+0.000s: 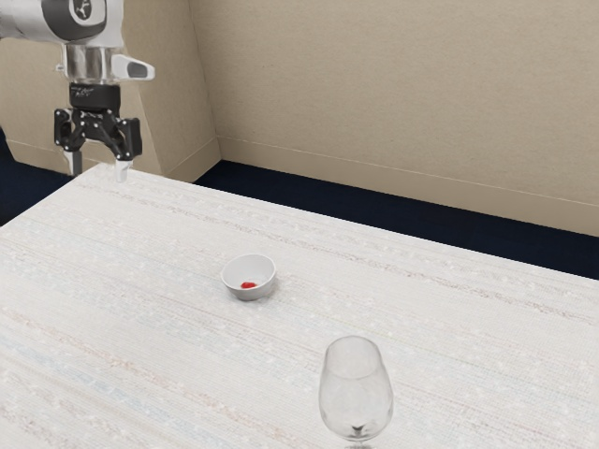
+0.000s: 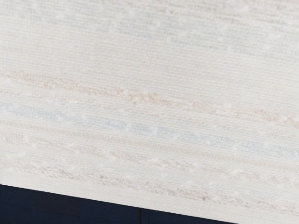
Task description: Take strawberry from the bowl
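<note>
Exterior view: a red strawberry (image 1: 248, 285) is held in the small white bowl (image 1: 234, 289), low inside it, and is partly covered by the bowl's near rim; its exact shape is too small to be made out. Nearer the camera than the bowl, and toward the exterior view's right, a clear wine glass (image 1: 356, 393) is seen upright. Its stem is cut off by the lower edge, so its foot is left out of sight, and a small dark mark is seen low in its bowl-shaped part, which cannot be identified. The hand (image 1: 98, 168) is held well apart from the white bowl, toward the exterior view's upper left, with its two fingers spread. Much of the arm (image 1: 23, 21) above is cut off. In the wrist view, the bench (image 2: 149, 60) is seen, with its streaked top bordered by dark blue floor (image 2: 56, 205).
</note>
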